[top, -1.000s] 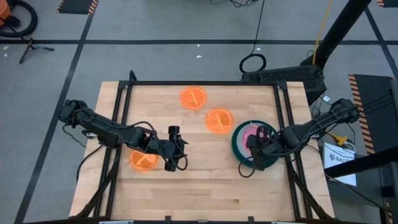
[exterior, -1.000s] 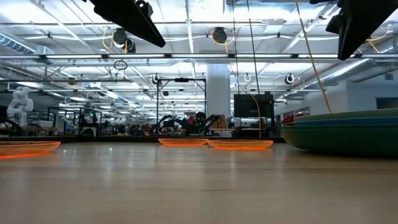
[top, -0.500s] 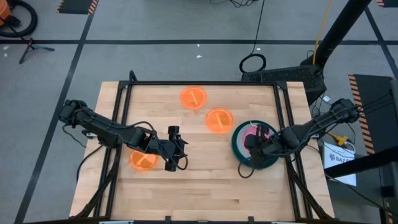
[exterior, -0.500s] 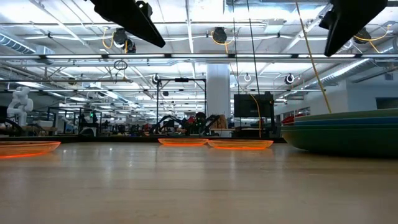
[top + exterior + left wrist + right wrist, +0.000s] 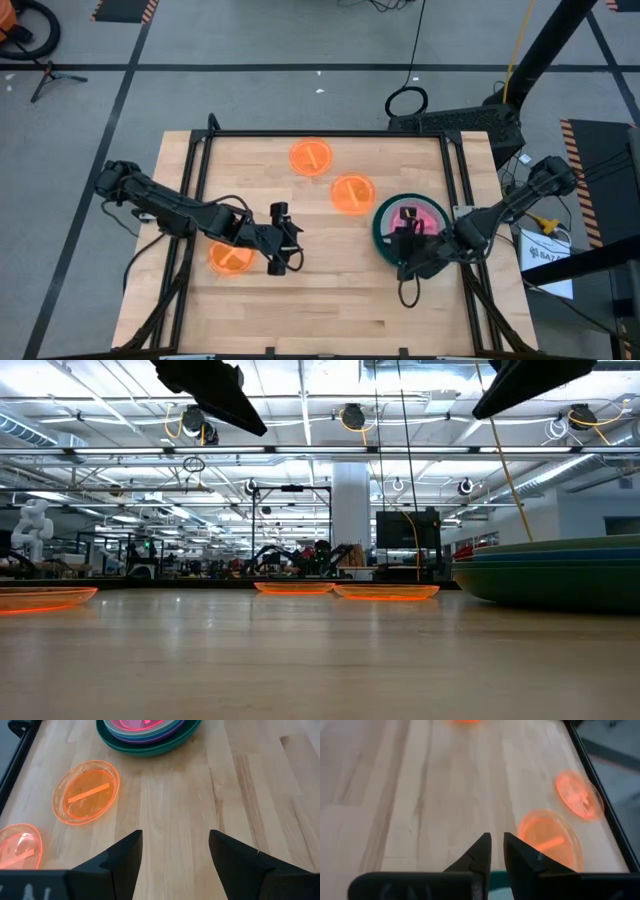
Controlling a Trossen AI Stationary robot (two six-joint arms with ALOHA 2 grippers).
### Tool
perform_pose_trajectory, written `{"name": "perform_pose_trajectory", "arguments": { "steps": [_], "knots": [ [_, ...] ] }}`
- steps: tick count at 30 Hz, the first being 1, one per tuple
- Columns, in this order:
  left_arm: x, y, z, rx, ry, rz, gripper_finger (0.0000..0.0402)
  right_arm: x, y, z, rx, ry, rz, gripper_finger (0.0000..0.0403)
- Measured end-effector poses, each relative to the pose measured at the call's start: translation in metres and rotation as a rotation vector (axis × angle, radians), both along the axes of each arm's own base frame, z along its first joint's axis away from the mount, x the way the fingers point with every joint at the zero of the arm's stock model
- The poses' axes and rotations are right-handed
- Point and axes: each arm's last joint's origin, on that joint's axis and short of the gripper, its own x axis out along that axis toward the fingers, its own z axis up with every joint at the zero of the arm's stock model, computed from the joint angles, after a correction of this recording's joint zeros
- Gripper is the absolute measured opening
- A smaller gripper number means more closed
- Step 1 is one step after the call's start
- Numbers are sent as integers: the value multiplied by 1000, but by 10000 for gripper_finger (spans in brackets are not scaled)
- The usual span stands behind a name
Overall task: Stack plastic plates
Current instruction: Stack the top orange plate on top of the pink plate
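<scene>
1. Left gripper [image 5: 278, 240] hovers mid-table, jaws wide apart and empty, beside the nearest orange plate [image 5: 230, 258].
2. Right gripper [image 5: 406, 250] hangs over the stack's [image 5: 382, 232] near edge, fingers nearly closed, holding nothing.
3. The stack's dark green plate carries smaller ones, pink [image 5: 422, 214] uppermost.
4. Two more orange plates [image 5: 351, 193] [image 5: 310, 156] lie farther back; they look light, thin, slippery, so the raised rim is probably the best grip.

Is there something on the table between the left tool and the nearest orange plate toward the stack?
Nothing visible blocks it. In the left wrist view, only bare wood lies between the open left tool and the orange plate. From that plate to the stack the table also shows bare. The right tool hangs over the stack's edge.
</scene>
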Motion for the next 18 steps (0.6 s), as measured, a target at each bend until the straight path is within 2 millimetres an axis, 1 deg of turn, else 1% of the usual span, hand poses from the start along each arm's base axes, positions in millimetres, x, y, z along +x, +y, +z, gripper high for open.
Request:
{"name": "perform_pose_trajectory", "arguments": {
  "steps": [3,8,14,18],
  "knots": [
    [3,-1,-2,-5,-4,4,234,-5,-3,-11,-15,-43,41,47],
    [12,4,-8,15,-17,24,234,-18,-13,-15,-29,-190,109,47],
    [20,26,-9,15,-28,99,234,-37,-31,-20,-76,-407,170,47],
    [27,46,-12,22,-30,160,234,-45,-43,-25,-45,-538,239,47]
  ]
}}
